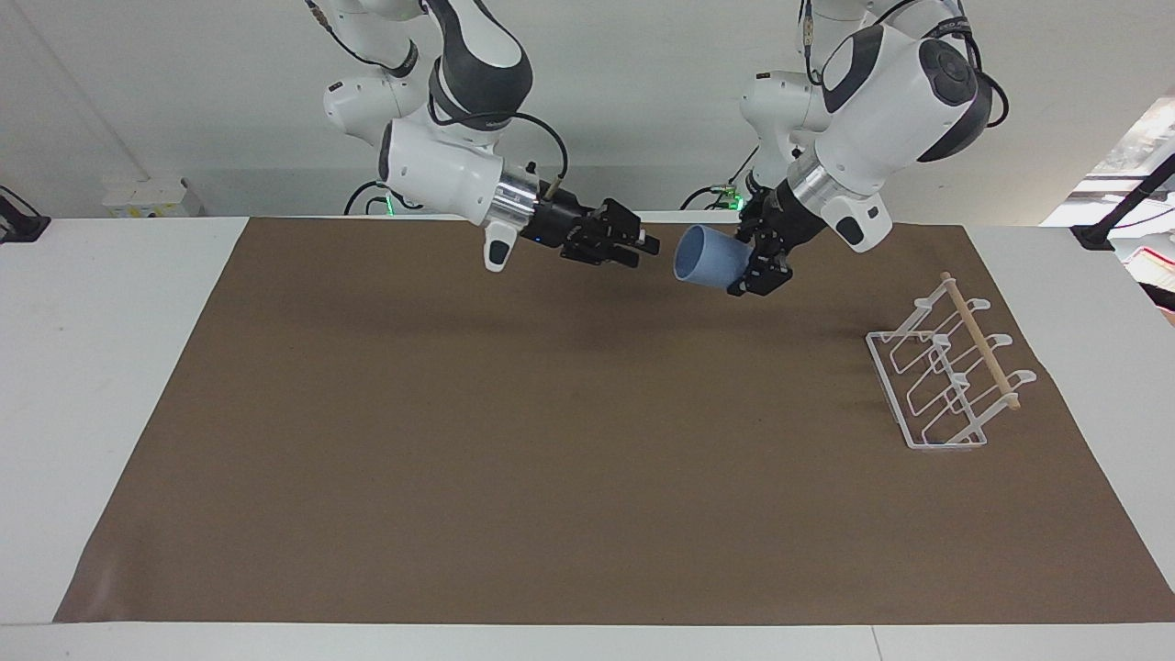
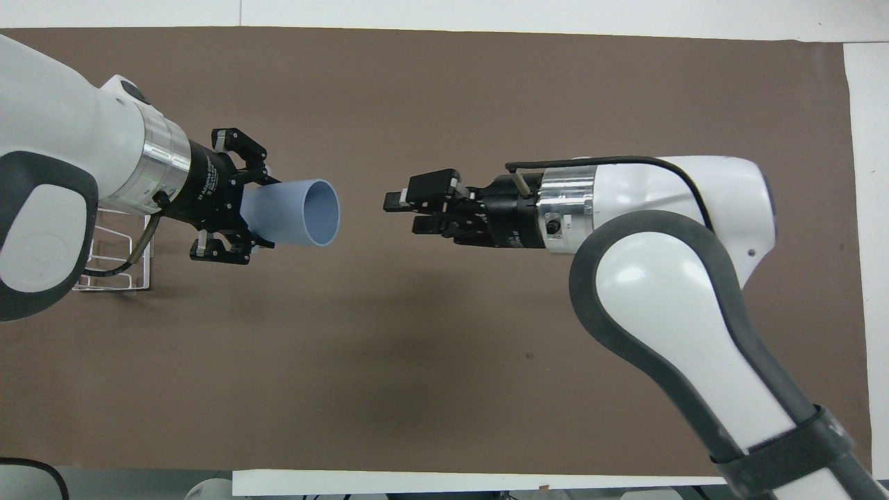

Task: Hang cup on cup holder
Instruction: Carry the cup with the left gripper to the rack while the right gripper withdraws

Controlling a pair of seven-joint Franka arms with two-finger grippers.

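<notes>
So the biggest thing here is the white counter (image 1: pixel 119 386), nearly all of it covered by a brown paper mat (image 1: pixel 551 441). Above the mat's edge nearest the robots, both arms hang in the air with a clear gap between them.

The left gripper (image 1: pixel 762 266) has the light-blue cup (image 1: pixel 705 257), jaws clamped around its narrow base end, so the cup lies on its side in the air with the open mouth pointing at the other arm. The overhead view shows the same grip from above: cup (image 2: pixel 295 212) sticking out of the left gripper (image 2: pixel 233 208), nothing else touching it.

The right gripper (image 1: pixel 633 243) is over the mat close by, holding nothing, jaws spread apart, and you can see the split between its fingers from above too (image 2: pixel 410 212). It's not touching the cup at all, so that arm's part looks finished to me.

Smallest bit: the white wire cup holder (image 1: pixel 945 376) with its wooden dowel (image 1: pixel 980 341) sits on the mat near the left arm's end of the counter, well apart from the cup, and all its prongs are bare.

Progress-wise I'd call it roughly halfway. Cup is up and in the hand on the rack's side. What's left is carrying it over, turning it mouth-down and slipping it onto a prong, then letting go.
</notes>
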